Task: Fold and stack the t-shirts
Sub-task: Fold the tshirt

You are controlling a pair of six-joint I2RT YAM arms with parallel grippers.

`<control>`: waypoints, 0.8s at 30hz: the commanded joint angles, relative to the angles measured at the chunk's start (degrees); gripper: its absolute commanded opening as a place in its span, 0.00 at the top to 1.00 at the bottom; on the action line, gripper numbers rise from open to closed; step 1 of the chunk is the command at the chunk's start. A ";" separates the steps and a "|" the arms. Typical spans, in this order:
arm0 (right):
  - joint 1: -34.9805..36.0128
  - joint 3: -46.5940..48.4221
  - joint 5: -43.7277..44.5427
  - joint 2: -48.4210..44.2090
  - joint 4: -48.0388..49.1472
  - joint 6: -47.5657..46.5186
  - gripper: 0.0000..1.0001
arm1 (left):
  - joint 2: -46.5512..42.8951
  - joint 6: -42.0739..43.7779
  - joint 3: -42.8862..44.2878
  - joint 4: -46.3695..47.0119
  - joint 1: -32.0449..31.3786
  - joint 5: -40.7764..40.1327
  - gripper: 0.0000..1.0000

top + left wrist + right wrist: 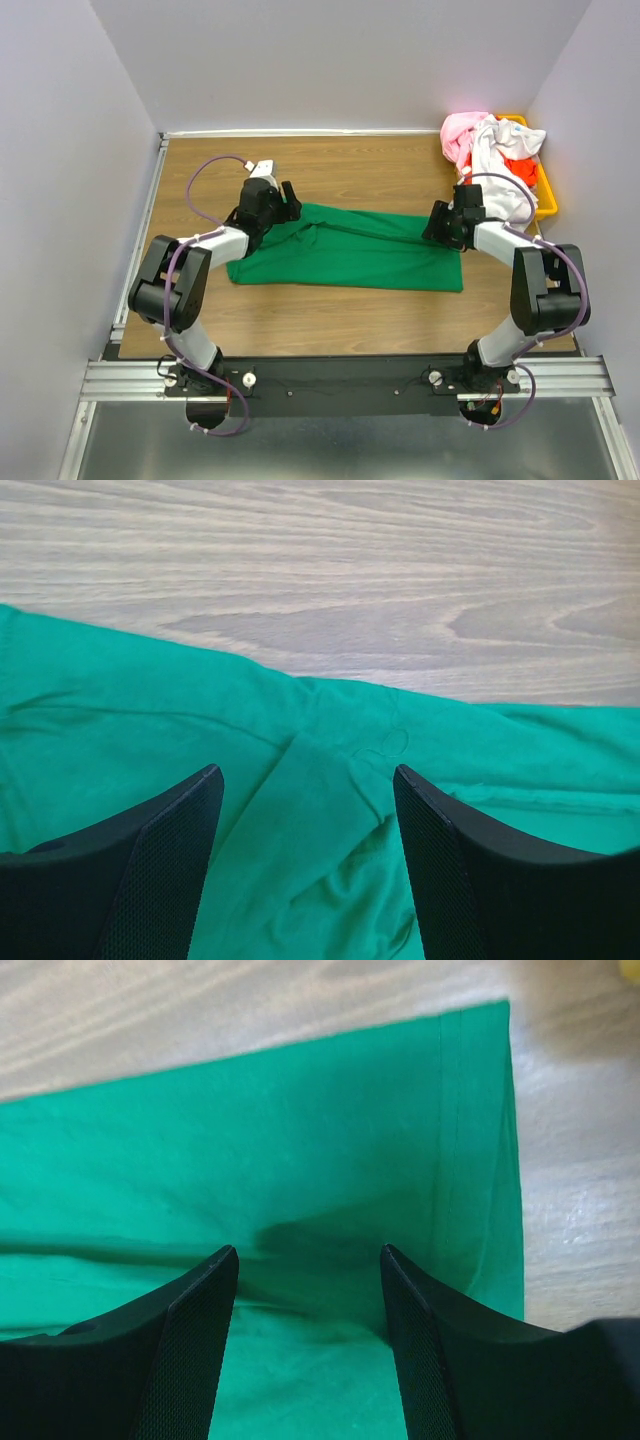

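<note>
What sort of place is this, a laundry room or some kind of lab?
Most likely a robotics lab test cell: plain pale walls box in a wooden table, and a left arm and right arm are mounted on a metal rail.

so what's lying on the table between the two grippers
The green t-shirt fills that stretch, running from under the left gripper to under the right gripper; the top external view shows it.

A wooden table [350, 170] is enclosed by pale walls [300, 60]; a yellow-orange bin [547, 195], seemingly plastic, is set at its far right corner.
</note>
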 commanded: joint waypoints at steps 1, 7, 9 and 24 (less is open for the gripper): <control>0.34 -1.99 -1.42 -2.20 0.84 0.50 0.34 | 2.80 0.03 1.28 2.78 -0.49 3.44 0.23; 0.25 -3.05 -1.51 -4.13 0.84 0.41 0.34 | 4.74 -1.20 1.28 4.36 -2.15 4.41 0.23; 0.34 -3.14 -1.60 -3.96 0.93 0.41 0.34 | 5.44 -1.46 1.46 4.45 -2.94 4.32 0.23; 0.34 -2.96 -1.60 -3.08 0.93 0.23 0.34 | 4.92 -4.01 -3.46 5.15 -6.64 1.51 0.24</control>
